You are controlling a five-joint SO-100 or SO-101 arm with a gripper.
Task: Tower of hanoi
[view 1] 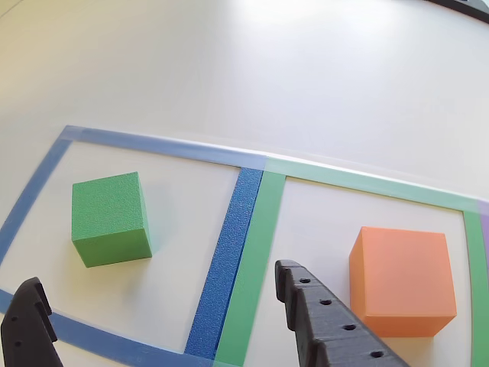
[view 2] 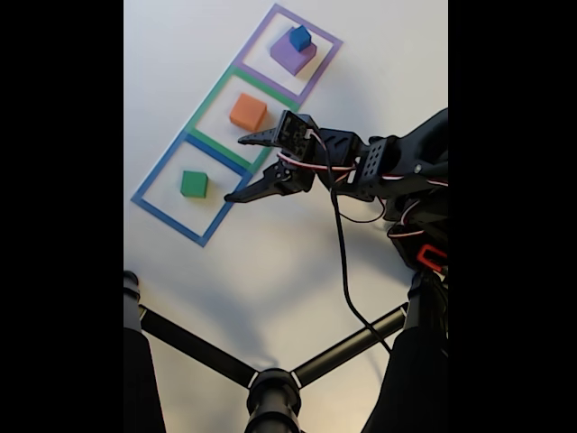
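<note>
A green cube (view 1: 111,218) (view 2: 193,184) sits inside the blue taped square (view 2: 185,189). An orange cube (view 1: 403,280) (view 2: 247,112) rests in the green taped square (view 2: 243,113). In the fixed view a small blue cube (view 2: 299,38) lies on top of a larger purple block (view 2: 290,56) in the purple taped square. My gripper (view 1: 157,294) (view 2: 238,169) hangs open above the table near the tape line between the blue and green squares. Nothing is between its black fingers (view 1: 325,321).
White tabletop (view 1: 267,69) all around. Blue tape (view 1: 225,264) and green tape (view 1: 256,267) run side by side between the squares. In the fixed view, black stand legs (view 2: 270,379) cross the lower part, and the arm with its cables (view 2: 397,171) comes in from the right.
</note>
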